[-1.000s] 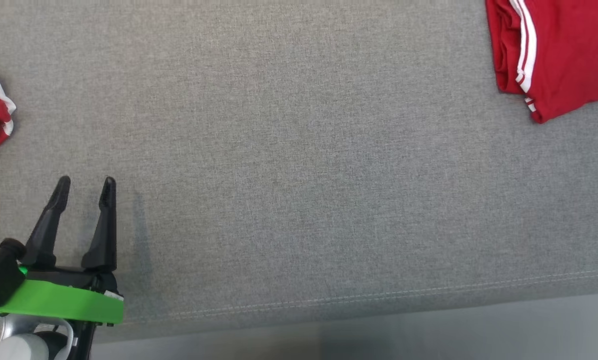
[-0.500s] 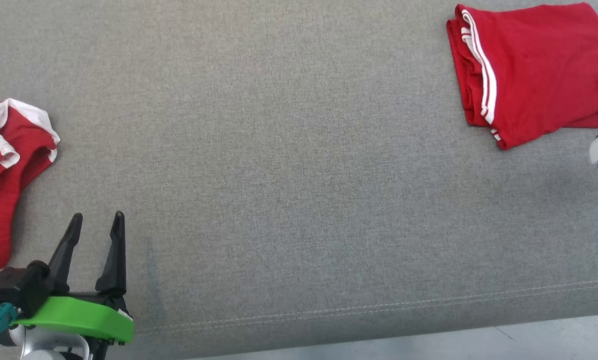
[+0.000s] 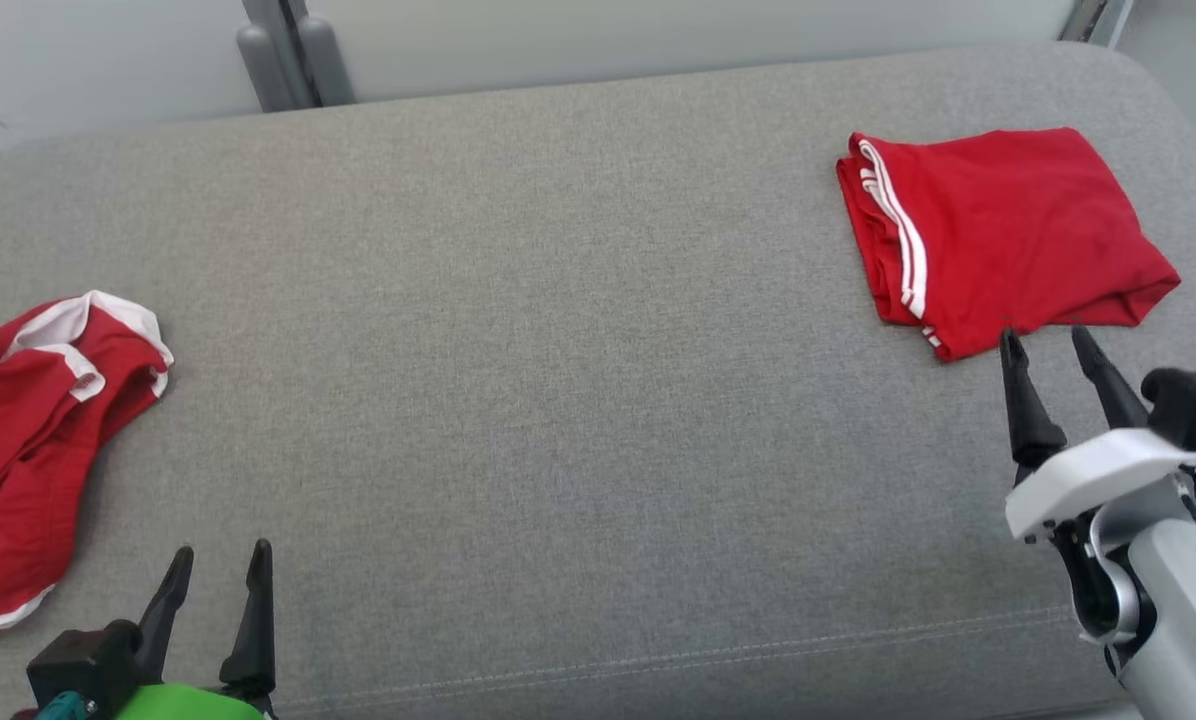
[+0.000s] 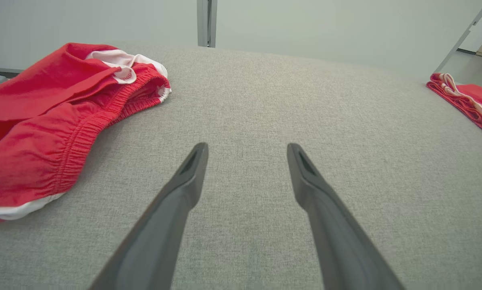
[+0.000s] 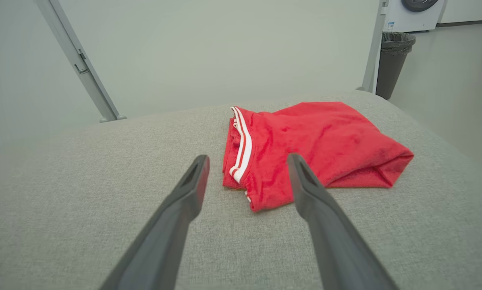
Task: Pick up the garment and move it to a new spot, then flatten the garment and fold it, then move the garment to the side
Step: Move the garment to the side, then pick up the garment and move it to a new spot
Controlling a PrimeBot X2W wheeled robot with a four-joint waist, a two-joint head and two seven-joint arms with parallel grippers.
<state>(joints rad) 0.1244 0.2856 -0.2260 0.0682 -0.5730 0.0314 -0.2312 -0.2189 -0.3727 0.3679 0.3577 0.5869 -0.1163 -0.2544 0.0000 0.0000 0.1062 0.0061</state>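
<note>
Shorts (image 3: 28,440): crumpled, at the left of the cushion (image 3: 558,350), near left gripper (image 3: 223,548), its fingers spread and empty. Folded pair (image 3: 998,235) lies far right by right gripper (image 3: 1042,335), likewise spread. You pinch the waistband (image 4: 88,129) and lift clear; dragging probably bunches it.

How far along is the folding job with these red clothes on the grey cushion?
Done: a folded garment lies at the right. In hand: nothing, the left gripper and right gripper are open and empty. Left: the crumpled garment at the left, not yet flattened or folded.
</note>
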